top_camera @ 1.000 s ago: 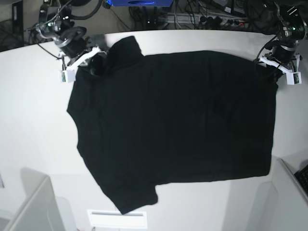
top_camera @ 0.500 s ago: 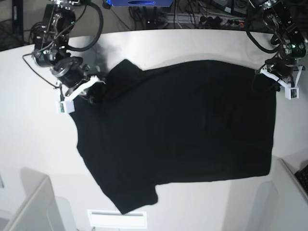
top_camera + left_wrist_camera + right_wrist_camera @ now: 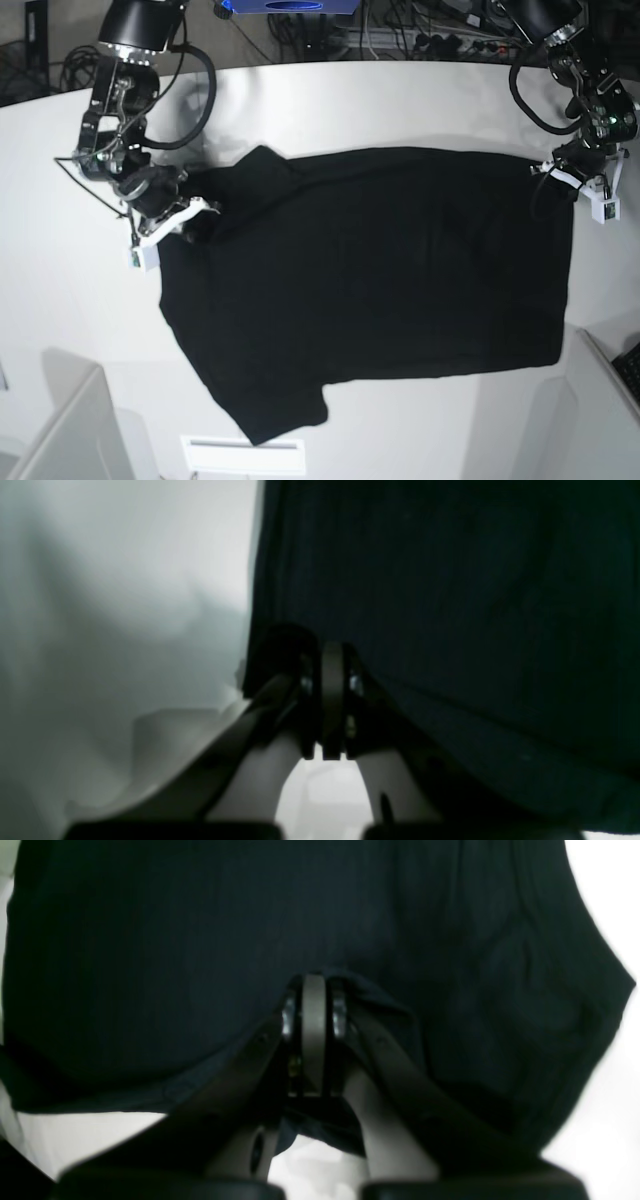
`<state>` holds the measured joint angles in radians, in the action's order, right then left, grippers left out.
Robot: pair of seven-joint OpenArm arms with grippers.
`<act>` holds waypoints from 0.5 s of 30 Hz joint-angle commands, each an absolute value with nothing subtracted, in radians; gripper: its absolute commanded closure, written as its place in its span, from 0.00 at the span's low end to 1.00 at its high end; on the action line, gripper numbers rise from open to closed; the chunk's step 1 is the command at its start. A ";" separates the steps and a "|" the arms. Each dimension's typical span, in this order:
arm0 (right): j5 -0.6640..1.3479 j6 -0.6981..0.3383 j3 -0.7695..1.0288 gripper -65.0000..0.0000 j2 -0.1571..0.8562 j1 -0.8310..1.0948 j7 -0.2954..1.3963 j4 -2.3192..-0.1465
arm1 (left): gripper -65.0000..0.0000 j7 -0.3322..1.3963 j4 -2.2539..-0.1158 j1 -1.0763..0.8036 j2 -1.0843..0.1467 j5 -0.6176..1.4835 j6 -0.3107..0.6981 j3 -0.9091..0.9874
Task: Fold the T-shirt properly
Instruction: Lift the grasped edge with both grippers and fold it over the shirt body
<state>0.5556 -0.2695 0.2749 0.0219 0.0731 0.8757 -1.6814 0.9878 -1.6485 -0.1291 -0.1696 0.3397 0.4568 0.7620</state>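
The white desk [image 3: 60, 300] carries little besides the cloth: a grey box-like shape [image 3: 70, 430] sits at its near left corner, a second pale one [image 3: 600, 400] at the near right, and a slotted white plate [image 3: 245, 455] lies at the near edge, partly under a sleeve. Cables and a blue unit [image 3: 290, 6] crowd the far side, off the desk. Nothing lies on the cloth itself.

The T-shirt [image 3: 370, 290] lies across the middle of the desk with its far side held up by both claws, plain black side up, one sleeve pointing toward the near edge and the other bunched at the far left. Its far edge runs fairly straight between the two arms.

The right claw [image 3: 312, 1040] is closed tight, pinching a fold of the T-shirt at the bunched sleeve corner. The left claw [image 3: 332, 700] is likewise closed on the T-shirt's far right corner.
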 commanded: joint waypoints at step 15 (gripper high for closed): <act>0.568 -0.277 0.272 1.00 0.030 -0.136 0.854 -1.481 | 1.00 0.970 -1.603 -0.013 -0.186 0.262 0.414 0.757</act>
